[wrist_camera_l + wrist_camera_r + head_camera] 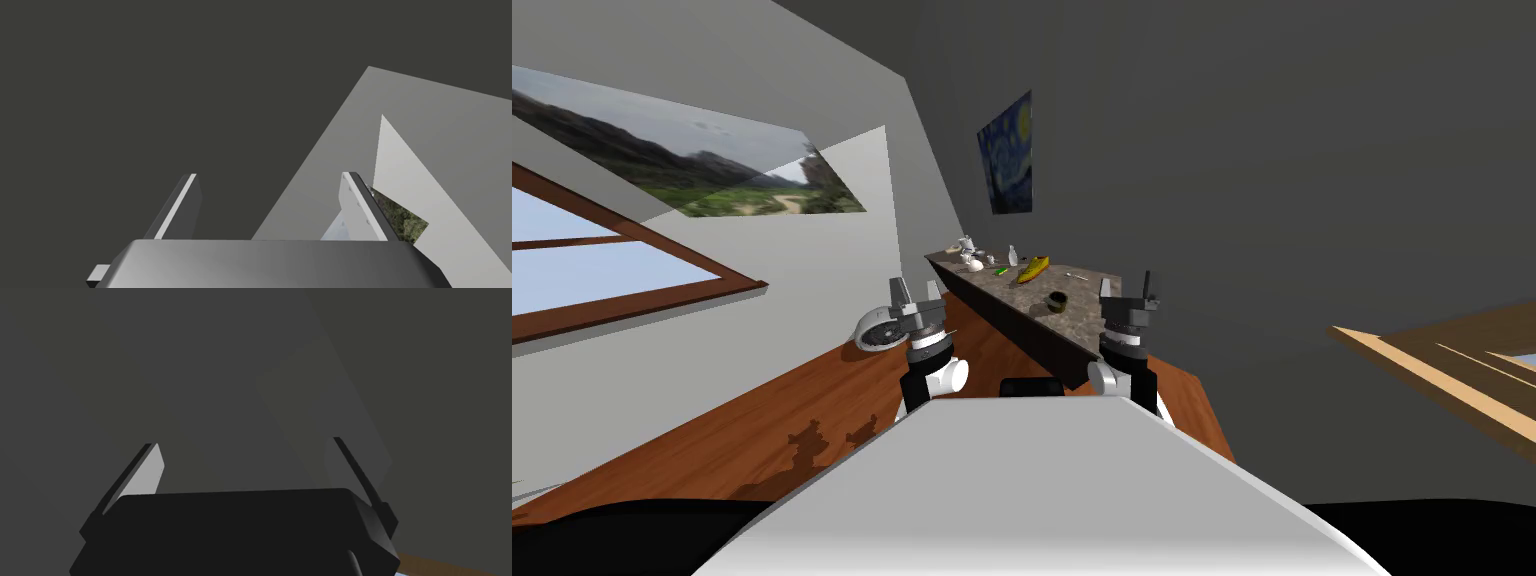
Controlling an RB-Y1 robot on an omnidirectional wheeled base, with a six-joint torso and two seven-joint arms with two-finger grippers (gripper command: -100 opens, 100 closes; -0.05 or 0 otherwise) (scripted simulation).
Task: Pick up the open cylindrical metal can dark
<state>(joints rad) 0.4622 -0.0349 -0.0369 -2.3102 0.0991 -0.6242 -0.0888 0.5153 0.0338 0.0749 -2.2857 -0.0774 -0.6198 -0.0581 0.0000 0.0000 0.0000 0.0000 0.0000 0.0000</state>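
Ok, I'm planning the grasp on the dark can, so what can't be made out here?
The dark can, head view: too small to tell its rim or contents.
The white things at the far end of the counter, head view: too small to name.
The counter's near end, head view: hidden behind the right gripper.

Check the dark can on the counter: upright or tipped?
Upright: the dark can stands on its base on the speckled counter, with its round open mouth facing up. Whether it is full or empty, I cannot tell.

Dim overall — daylight through window (592, 270); shadow on floor (712, 440); edges splay.
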